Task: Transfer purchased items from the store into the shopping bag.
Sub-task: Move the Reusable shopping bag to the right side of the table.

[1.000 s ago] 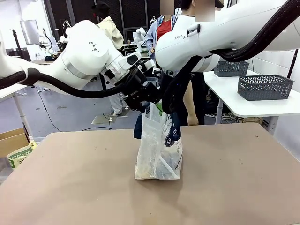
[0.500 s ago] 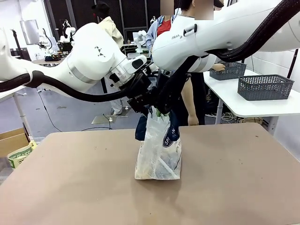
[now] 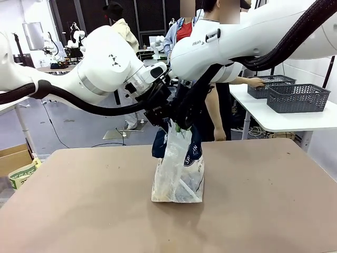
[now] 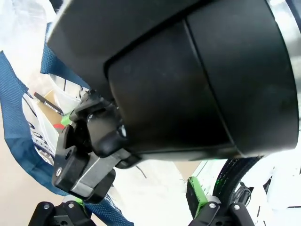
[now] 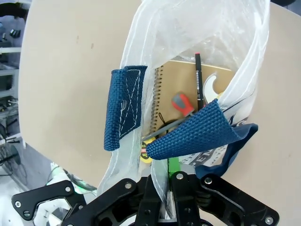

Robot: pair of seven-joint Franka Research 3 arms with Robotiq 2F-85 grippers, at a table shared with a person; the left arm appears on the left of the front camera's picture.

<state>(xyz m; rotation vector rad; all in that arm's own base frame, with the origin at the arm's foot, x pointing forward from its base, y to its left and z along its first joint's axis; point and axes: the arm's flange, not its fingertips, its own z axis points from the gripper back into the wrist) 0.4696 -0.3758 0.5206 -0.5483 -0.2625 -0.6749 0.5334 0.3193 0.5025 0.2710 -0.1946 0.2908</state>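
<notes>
The shopping bag [image 3: 176, 171], clear plastic with navy handles [image 5: 123, 106], stands upright mid-table. My right gripper [image 3: 180, 125] [image 5: 162, 182] is shut on the bag's top rim beside a handle and holds its mouth up. Inside lie purchased items: a tan spiral-bound pad [image 5: 176, 89], a red-handled tool [image 5: 182, 104] and a black pen [image 5: 197, 70]. My left gripper [image 3: 159, 113] [image 4: 134, 205] hangs open just left of the right one, at the bag's mouth, with nothing between its fingers [image 4: 195, 195]. The store [image 3: 268, 87], a dark grey mesh basket, sits on the side table with a person's hand [image 3: 256, 82] on it.
A second grey mesh basket [image 3: 297, 97] stands on the white side table [image 3: 284, 120] at the right. People stand behind the brown table [image 3: 79, 211]. A cardboard box [image 3: 13, 158] and a printed bag [image 3: 21, 174] lie off its left edge.
My left gripper has stayed beside the right gripper at the bag's mouth. The person's hand has reached the far basket and drawn it beside the other one.
</notes>
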